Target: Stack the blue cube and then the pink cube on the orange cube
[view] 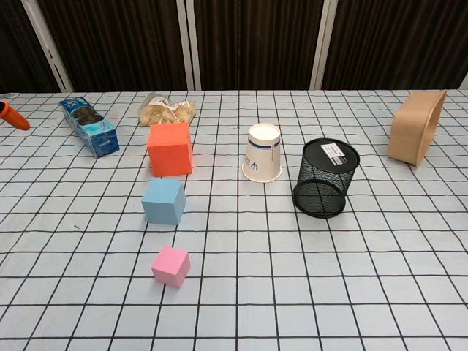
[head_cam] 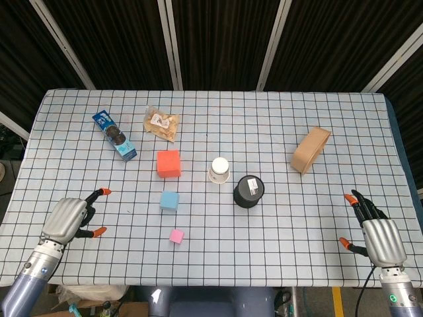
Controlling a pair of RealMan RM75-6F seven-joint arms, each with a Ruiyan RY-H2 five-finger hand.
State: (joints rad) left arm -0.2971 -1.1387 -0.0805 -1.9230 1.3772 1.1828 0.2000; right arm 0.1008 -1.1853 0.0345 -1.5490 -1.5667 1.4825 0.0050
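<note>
The orange cube (head_cam: 168,164) (view: 170,149) stands left of centre on the checked table. The blue cube (head_cam: 169,201) (view: 164,201) lies just in front of it, and the small pink cube (head_cam: 176,236) (view: 171,266) sits nearer the front edge. My left hand (head_cam: 69,216) hovers open over the front left of the table, well left of the blue cube; only an orange fingertip (view: 14,119) of it shows in the chest view. My right hand (head_cam: 377,236) is open at the front right corner, far from the cubes. Neither hand holds anything.
A blue snack packet (head_cam: 114,135) and a clear bag of snacks (head_cam: 161,123) lie behind the cubes. A white paper cup (head_cam: 219,170) and a black mesh holder (head_cam: 248,191) stand upturned at centre. A tan oval box (head_cam: 310,149) lies at the right.
</note>
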